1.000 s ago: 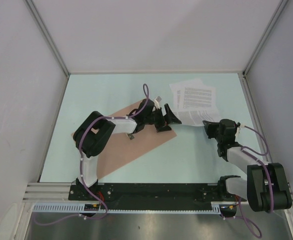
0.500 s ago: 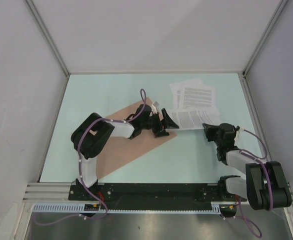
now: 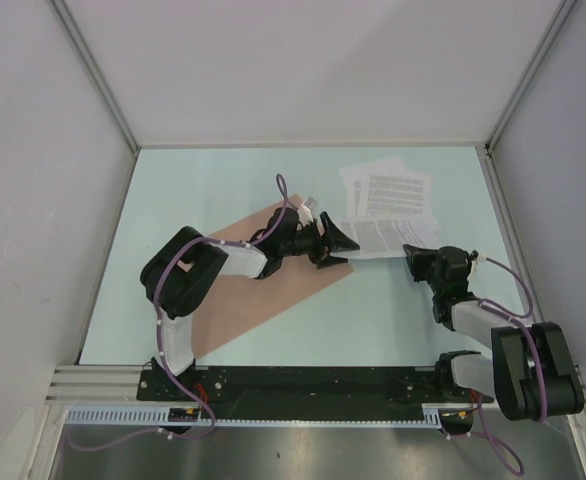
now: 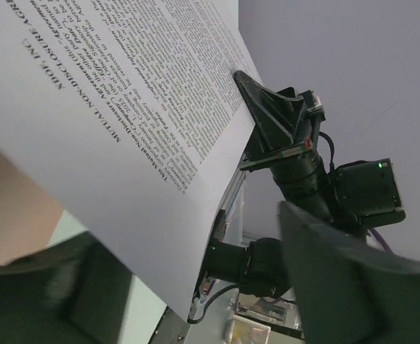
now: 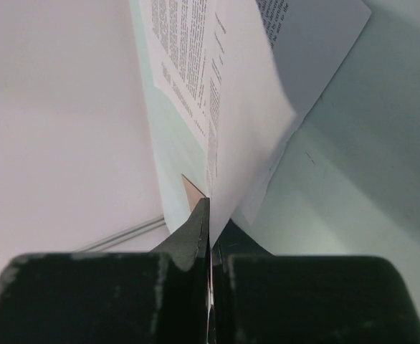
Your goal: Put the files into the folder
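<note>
Right gripper [image 3: 411, 256] clamped shut on near corner of lifted sheet [image 3: 375, 238], left gripper [image 3: 335, 240] jaws spread wide at that sheet's other edge, contact unclear, hovering over right corner of folder [image 3: 258, 295], folder flat on table [image 3: 193, 190], remaining files [image 3: 388, 190] fanned at far right, just beside folder.

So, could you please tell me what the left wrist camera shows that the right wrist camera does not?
Only the left wrist view: the left gripper, its fingers wide apart with a corner of the printed sheet between them, and that sheet's heading, large enough to read. Only the right wrist view: another sheet lying beyond the held one. Both: the printed sheet, the right gripper shut on its edge, and a small part of the brown folder.
</note>
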Robot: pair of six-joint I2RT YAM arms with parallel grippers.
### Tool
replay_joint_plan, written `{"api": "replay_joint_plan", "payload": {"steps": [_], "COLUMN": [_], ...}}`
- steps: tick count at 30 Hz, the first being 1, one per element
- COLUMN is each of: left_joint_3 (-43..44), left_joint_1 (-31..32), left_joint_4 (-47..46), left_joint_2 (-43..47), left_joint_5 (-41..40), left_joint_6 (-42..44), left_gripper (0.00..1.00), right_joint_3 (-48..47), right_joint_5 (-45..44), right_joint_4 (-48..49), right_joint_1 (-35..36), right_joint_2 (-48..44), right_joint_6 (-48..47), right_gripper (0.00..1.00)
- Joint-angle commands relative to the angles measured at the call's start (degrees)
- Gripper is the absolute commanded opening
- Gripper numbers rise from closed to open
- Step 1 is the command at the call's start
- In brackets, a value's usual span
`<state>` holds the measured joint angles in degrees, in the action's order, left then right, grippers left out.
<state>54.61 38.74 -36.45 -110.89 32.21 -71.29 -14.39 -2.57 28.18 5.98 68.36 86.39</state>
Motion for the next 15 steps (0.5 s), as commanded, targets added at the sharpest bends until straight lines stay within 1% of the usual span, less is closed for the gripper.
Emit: {"api": "replay_joint_plan", "payload": {"steps": [1, 2, 3, 4, 5, 6, 7, 8, 9, 10, 11, 12, 13, 14, 15], "left_joint_3": [-0.3, 0.05, 0.23, 0.84, 1.37, 1.81, 3.47, 4.44, 6.54, 7.43, 8.05, 9.45, 10.51, 11.47, 13.57], "left_joint_1": [-0.25, -0.33, -0.42, -0.51, -0.68, -1.03, -1.38, -1.82, -2.09, -2.44, -2.88, -3.06, -3.41, -3.76, -3.76], "left_joint_4": [-4.87, -4.08, -3.03, -0.15, 1.97, 4.69, 11.5, 15.66, 23.62, 27.09, 30.0, 35.42, 38.52, 40.9, 45.63], "left_joint_2": [-0.38, -0.38, -0.2, -0.03, 0.76, 1.29, 1.99, 3.13, 3.83, 4.54, 5.24, 6.46, 6.74, 6.74, 6.74], "left_joint_5": [1.1, 1.37, 1.46, 1.63, 1.72, 1.63, 1.28, 0.76, -1.07, -2.14, -3.37, -5.9, -6.45, -6.72, -6.72], "left_joint_6": [-2.02, -1.06, -0.26, 0.79, 3.76, 5.96, 11.29, 14.39, 17.29, 22.8, 25.21, 27.32, 31.17, 32.95, 34.79], "left_gripper": [0.67, 0.61, 0.52, 0.47, 0.44, 0.36, 0.32, 0.27, 0.2, 0.18, 0.16, 0.13, 0.09, 0.06, 0.0], "right_joint_3": [0.86, 0.94, 0.95, 0.86, 0.77, 0.07, -0.54, -1.33, -2.3, -4.05, -4.76, -5.03, -5.12, -5.12, -5.38], "right_joint_5": [-1.56, -1.39, -0.52, 0.28, 1.94, 3.43, 4.4, 6.07, 6.87, 7.48, 7.84, 8.36, 9.07, 10.55, 11.7], "right_joint_4": [1.26, 1.08, 0.82, 0.3, -0.32, -2.67, -4.44, -6.46, -11.09, -13.57, -16.03, -19.54, -20.79, -21.93, -24.55], "right_joint_1": [0.7, 0.7, 0.79, 0.7, 0.79, 0.88, 1.05, 2.01, 2.54, 3.59, 4.65, 6.92, 8.16, 9.39, 11.67], "right_joint_2": [-1.38, -1.56, -1.91, -2.35, -2.79, -3.23, -4.54, -5.16, -5.86, -7.17, -7.97, -8.85, -9.55, -11.21, -11.84], "right_joint_6": [0.53, 0.27, -0.16, -1.04, -2.27, -5.41, -8.05, -10.78, -16.98, -19.83, -22.12, -26.23, -28.19, -30.9, -33.63], "right_gripper": [0.0, 0.01, 0.05, 0.1, 0.22, 0.28, 0.43, 0.5, 0.57, 0.66, 0.72, 0.78, 0.84, 0.87, 0.9]}}
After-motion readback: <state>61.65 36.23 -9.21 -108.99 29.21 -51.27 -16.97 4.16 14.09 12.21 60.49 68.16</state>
